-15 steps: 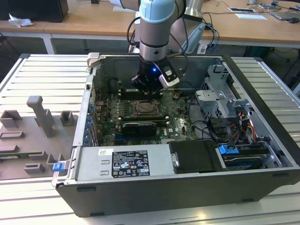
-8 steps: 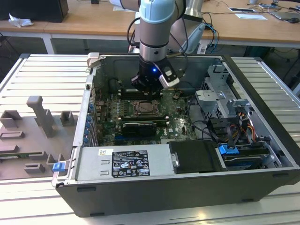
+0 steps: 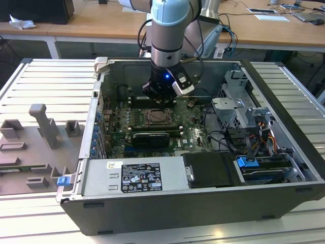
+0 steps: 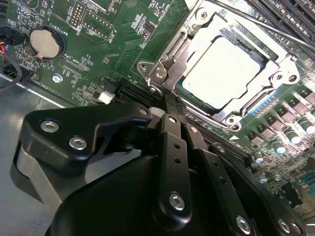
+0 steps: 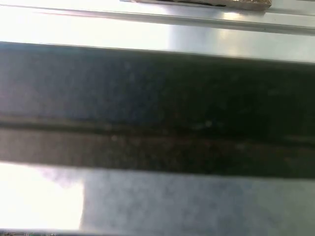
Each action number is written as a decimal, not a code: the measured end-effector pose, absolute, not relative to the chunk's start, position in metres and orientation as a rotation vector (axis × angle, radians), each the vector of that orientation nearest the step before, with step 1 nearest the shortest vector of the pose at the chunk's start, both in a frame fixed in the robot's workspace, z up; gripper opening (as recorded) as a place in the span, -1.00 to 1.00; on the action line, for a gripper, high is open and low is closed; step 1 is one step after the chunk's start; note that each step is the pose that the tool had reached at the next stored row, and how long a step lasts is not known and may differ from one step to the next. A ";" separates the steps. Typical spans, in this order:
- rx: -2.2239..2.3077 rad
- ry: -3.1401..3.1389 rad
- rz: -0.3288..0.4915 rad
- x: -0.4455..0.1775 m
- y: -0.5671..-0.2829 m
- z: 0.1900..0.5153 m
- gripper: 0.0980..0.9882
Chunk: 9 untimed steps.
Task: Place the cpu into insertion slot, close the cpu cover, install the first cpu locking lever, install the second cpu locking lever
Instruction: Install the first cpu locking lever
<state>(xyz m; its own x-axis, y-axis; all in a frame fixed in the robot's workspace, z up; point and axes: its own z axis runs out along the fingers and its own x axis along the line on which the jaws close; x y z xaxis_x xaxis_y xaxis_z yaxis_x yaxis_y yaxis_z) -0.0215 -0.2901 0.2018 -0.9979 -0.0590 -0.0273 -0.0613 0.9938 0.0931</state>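
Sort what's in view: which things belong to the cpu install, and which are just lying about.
Job:
- cpu, seated in the insertion slot
- cpu cover, down around the chip
- gripper, at the socket's edge

Lying about:
- coin battery
- power supply
- grey fixtures outside the case
- drive cage

Robotics lab, opened computer case point(image 3: 203, 168) on slatted metal bench point(image 3: 40, 81), wooden desks point(image 3: 101, 25) behind

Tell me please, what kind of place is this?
Probably a robotics lab or test workshop. An open computer case lies on a ribbed metal table, the robot arm reaches down into it over the motherboard, and office desks stand behind.
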 end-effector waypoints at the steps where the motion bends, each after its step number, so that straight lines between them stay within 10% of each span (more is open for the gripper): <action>1: -0.094 3.112 0.147 -0.021 -0.290 0.202 -0.98; 9: -0.094 3.112 0.148 -0.021 -0.290 0.212 -0.98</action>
<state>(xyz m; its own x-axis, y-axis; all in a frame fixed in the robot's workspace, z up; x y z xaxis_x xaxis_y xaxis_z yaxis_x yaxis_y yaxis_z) -0.0214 -0.2901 0.2116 -0.9979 -0.0590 -0.0274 -0.0613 0.9937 0.0939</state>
